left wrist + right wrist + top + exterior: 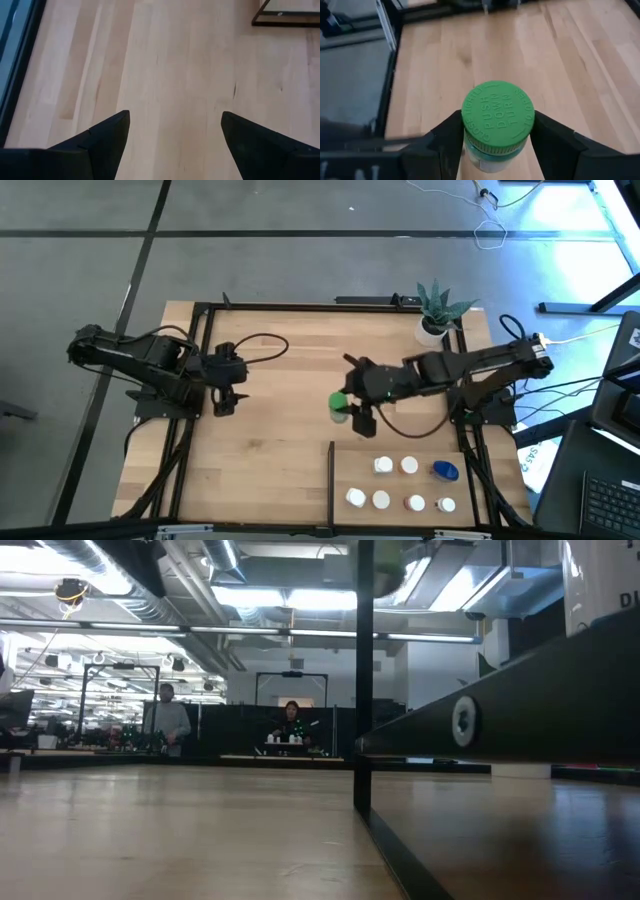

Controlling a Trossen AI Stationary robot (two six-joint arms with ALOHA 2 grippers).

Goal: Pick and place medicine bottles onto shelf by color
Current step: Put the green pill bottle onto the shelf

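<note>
The whole table is seen from straight above in the high view, with both arms in it. In the low view, the tabletop is seen from its own height, looking level across to the room behind. The bare wood is seen from close up in the left wrist view, past two dark fingers. A green-capped bottle is seen very near in the right wrist view, and the same bottle is seen small from above.
</note>
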